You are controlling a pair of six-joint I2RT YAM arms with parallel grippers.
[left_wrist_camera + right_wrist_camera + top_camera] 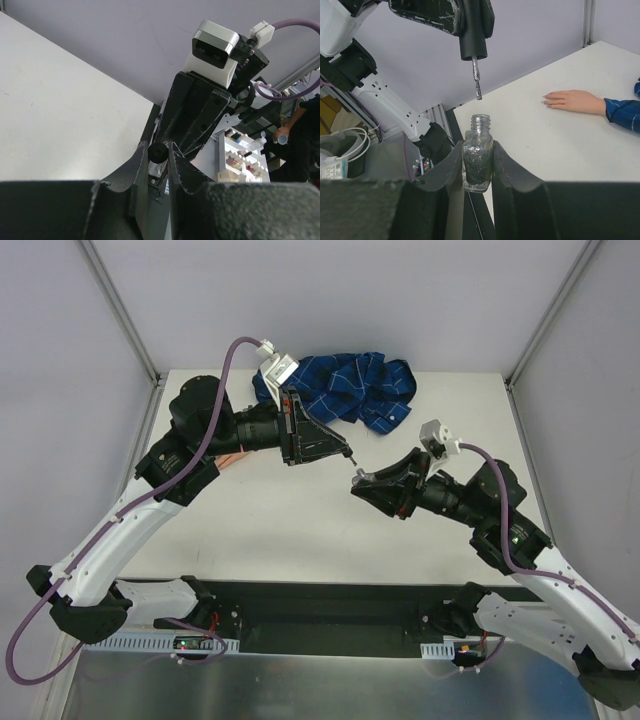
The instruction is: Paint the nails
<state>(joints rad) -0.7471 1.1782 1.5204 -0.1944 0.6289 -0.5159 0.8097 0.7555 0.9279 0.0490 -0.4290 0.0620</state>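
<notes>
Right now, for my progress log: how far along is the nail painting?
Done: the bottle is open, gripped upright in the right tool. In hand: the left tool holds the brush cap, brush hanging just above the bottle's mouth. Still to do: carrying the brush to the dummy hand lying flat on the table and painting the nails; they look bare, though small.

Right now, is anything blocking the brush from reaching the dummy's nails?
Nothing visible does. The left hand holds the brush above the open bottle, and only bare table lies between there and the nails.
</notes>
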